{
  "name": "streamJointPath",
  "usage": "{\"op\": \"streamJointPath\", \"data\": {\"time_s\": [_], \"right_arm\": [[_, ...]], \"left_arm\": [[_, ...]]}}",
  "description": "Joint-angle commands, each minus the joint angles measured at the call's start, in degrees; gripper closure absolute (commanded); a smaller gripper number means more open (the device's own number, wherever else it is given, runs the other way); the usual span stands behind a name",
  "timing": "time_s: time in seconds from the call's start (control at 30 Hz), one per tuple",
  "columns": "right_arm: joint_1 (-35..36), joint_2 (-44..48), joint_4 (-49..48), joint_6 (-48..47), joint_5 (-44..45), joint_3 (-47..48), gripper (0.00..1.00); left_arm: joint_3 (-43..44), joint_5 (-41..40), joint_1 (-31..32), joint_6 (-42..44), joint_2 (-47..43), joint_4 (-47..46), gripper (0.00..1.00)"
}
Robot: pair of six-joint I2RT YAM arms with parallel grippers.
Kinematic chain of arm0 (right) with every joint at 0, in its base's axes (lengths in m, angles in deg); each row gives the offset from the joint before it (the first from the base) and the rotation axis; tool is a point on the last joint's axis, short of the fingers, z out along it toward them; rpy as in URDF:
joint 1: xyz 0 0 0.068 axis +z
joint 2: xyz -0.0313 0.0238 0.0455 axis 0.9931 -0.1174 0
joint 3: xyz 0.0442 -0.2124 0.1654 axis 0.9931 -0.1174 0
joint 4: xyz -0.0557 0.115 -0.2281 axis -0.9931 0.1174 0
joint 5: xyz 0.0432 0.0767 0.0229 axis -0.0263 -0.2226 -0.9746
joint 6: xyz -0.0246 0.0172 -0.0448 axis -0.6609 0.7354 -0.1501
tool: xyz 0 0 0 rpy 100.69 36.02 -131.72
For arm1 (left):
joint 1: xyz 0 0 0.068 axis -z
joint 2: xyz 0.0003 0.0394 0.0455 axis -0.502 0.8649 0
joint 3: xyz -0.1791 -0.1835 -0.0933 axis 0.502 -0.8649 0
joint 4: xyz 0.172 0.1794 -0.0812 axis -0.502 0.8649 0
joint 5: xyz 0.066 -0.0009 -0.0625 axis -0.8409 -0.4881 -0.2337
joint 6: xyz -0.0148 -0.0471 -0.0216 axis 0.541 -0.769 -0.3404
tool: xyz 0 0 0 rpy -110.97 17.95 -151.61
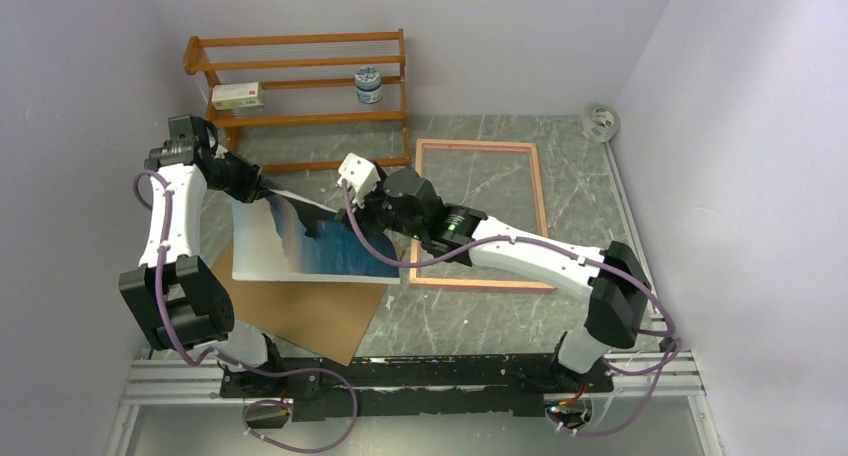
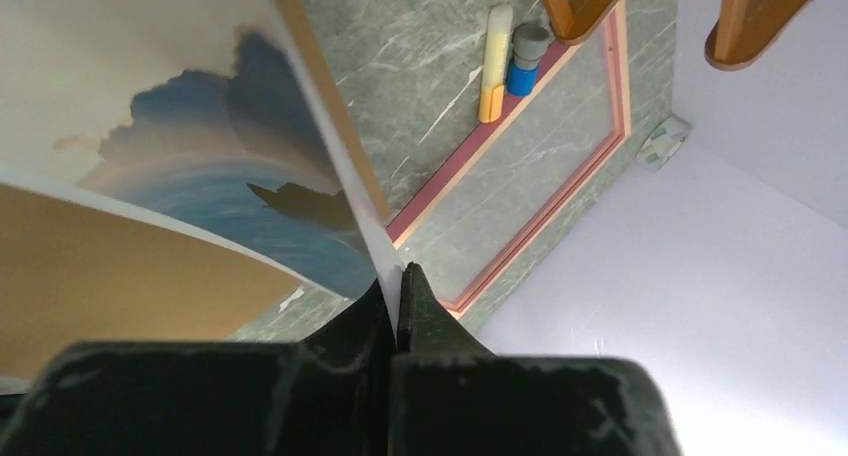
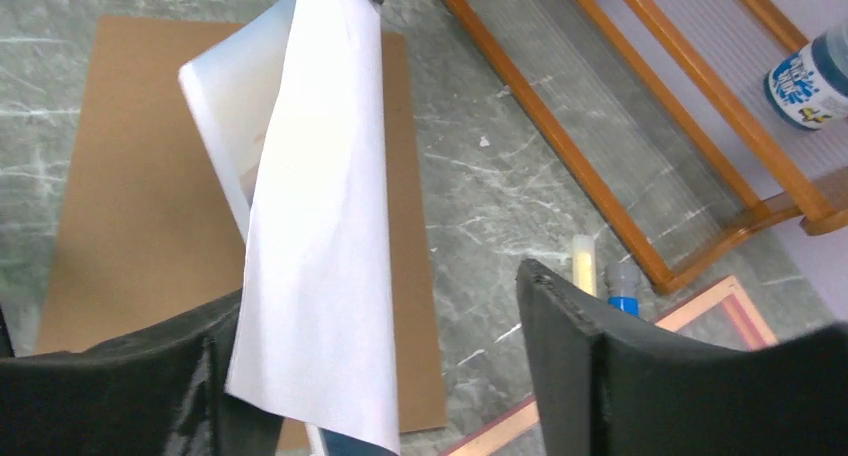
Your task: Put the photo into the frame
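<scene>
The photo (image 1: pixel 310 244), a sea and mountain print, hangs lifted and curled above the table left of centre. My left gripper (image 1: pixel 258 188) is shut on its upper left edge; in the left wrist view the jaws (image 2: pixel 398 294) pinch the thin white edge of the photo (image 2: pixel 190 146). My right gripper (image 1: pixel 352 214) is open at the photo's upper right corner. In the right wrist view the photo's white back (image 3: pixel 315 276) hangs between the spread fingers (image 3: pixel 560 346), close to the left one. The pink-bordered frame (image 1: pixel 478 145) lies flat at the right, glass empty.
The brown hardboard sheet (image 1: pixel 305 316) lies under the photo near the front. The orange shelf rack (image 1: pixel 300 64) at the back holds a small box (image 1: pixel 237 96) and a jar (image 1: pixel 369 84). Two glue sticks (image 2: pixel 510 61) lie by the frame. A tape roll (image 1: pixel 599 122) sits far right.
</scene>
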Motion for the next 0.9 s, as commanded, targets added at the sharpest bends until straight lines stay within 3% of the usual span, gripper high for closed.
{"op": "streamJointPath", "data": {"time_s": [0.0,0.1,0.27,0.4,0.53,0.67,0.87], "right_arm": [[0.01,5.31,-2.14,2.01,-2.32,-0.82,0.15],[-0.26,7.31,2.52,2.20,-7.13,1.09,0.05],[-3.53,10.24,4.68,6.26,-16.34,3.52,0.02],[-11.02,12.06,-1.04,17.35,-24.41,2.53,0.02],[-24.31,12.77,-9.98,34.82,-28.54,-1.63,0.04],[-32.53,12.52,-11.69,44.57,-26.10,-4.33,0.07],[-36.55,12.93,-3.34,47.09,-11.74,-4.05,0.09]], "left_arm": [[4.75,-2.84,-0.29,1.31,-3.42,1.19,0.97],[6.37,-7.28,-0.30,2.41,-5.36,1.69,0.97],[8.14,-9.08,-0.27,5.25,-9.13,0.14,0.97],[9.95,-2.70,-0.09,11.39,-11.48,-2.99,0.97],[12.16,7.34,1.09,17.55,-14.23,-4.88,0.97],[8.91,15.21,1.59,20.54,-20.70,-9.47,0.97],[10.57,26.86,3.11,23.90,-24.38,-12.17,0.97]]}}
